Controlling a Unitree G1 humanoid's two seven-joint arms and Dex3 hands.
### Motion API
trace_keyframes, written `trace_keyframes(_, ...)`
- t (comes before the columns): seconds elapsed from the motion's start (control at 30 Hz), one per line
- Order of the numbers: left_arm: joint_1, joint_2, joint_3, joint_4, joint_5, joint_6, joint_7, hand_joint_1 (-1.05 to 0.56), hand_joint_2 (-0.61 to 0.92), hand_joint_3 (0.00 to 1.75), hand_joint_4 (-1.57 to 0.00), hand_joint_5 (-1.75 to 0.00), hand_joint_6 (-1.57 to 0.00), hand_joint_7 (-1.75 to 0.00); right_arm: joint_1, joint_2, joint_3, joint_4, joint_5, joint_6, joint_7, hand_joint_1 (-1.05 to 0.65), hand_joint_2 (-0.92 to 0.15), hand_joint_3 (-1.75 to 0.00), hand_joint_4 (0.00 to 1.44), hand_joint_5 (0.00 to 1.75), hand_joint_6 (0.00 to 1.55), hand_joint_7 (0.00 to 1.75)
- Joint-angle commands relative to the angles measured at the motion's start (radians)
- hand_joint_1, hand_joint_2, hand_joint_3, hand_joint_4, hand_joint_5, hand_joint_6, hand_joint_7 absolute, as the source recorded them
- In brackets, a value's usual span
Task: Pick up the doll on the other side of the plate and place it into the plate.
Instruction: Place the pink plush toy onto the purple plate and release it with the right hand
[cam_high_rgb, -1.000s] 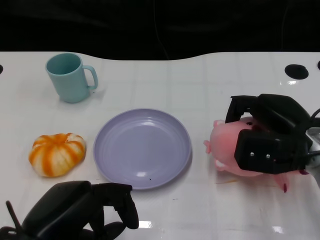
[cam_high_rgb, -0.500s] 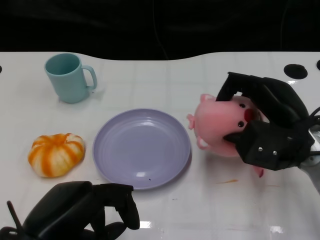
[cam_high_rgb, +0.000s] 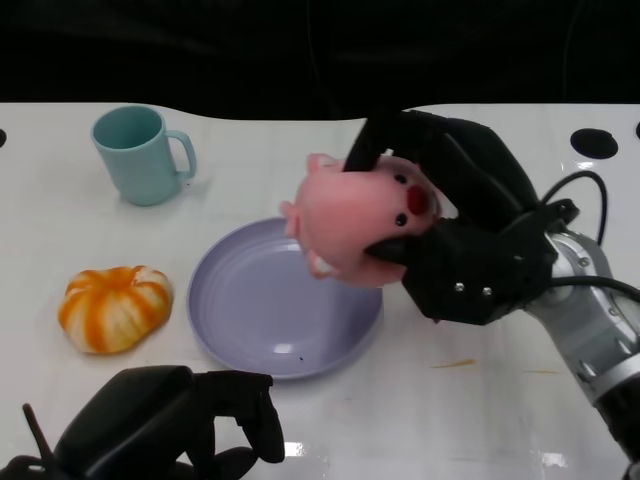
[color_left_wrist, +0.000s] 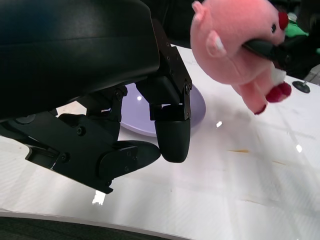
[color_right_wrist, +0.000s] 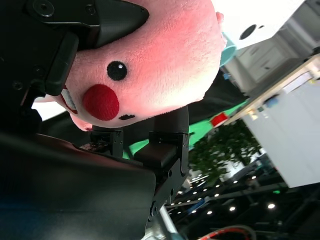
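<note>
My right hand (cam_high_rgb: 460, 230) grips a pink plush doll (cam_high_rgb: 360, 220) with a red nose and lifts it above the right part of the lavender plate (cam_high_rgb: 250, 300). The doll (color_right_wrist: 155, 65) fills the right wrist view, with black fingers (color_right_wrist: 90, 20) wrapped around it. In the left wrist view the doll (color_left_wrist: 235, 45) hangs in the air to the right of the plate (color_left_wrist: 197, 107). My left hand (cam_high_rgb: 160, 425) rests at the table's near edge in front of the plate, its fingers (color_left_wrist: 170, 125) curled in with nothing in them.
A teal mug (cam_high_rgb: 140, 155) stands at the back left. An orange and white pumpkin (cam_high_rgb: 112, 307) lies left of the plate. A black round hole (cam_high_rgb: 594, 142) marks the table's far right.
My right hand has lifted the doll off the table at the plate's right and carried it left, to above the plate's right part. The left hand has stayed put.
</note>
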Motion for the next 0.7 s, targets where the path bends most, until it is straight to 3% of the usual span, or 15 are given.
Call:
trace_keyframes(0.03, -0.003, -0.001, -0.003, -0.007, 0.01, 0.005, 0.0, -0.2, 0.67, 0.76, -0.73, -1.44, -0.78, -1.09, -0.055, 0.019, 0.021, -0.006, -0.016, 0.018, 0.013, -0.2, -0.21, -1.57, 0.94, 1.75, 0.74, 1.75)
trace_keyframes(0.6, -0.008, -0.027, -0.027, -0.006, 0.048, 0.001, 0.004, -0.2, 0.67, 0.76, -0.73, -1.44, -0.77, -1.09, -0.141, 0.143, 0.119, 0.104, -0.066, 0.044, 0.036, -0.23, -0.2, -1.46, 0.99, 1.75, 0.76, 1.75)
trace_keyframes(0.7, -0.009, -0.033, -0.028, -0.007, 0.047, 0.004, 0.004, -0.19, 0.67, 0.76, -0.73, -1.43, -0.78, -1.09, -0.146, 0.152, 0.121, 0.105, -0.049, 0.07, 0.091, -0.22, -0.22, -1.39, 0.98, 1.75, 0.87, 1.28)
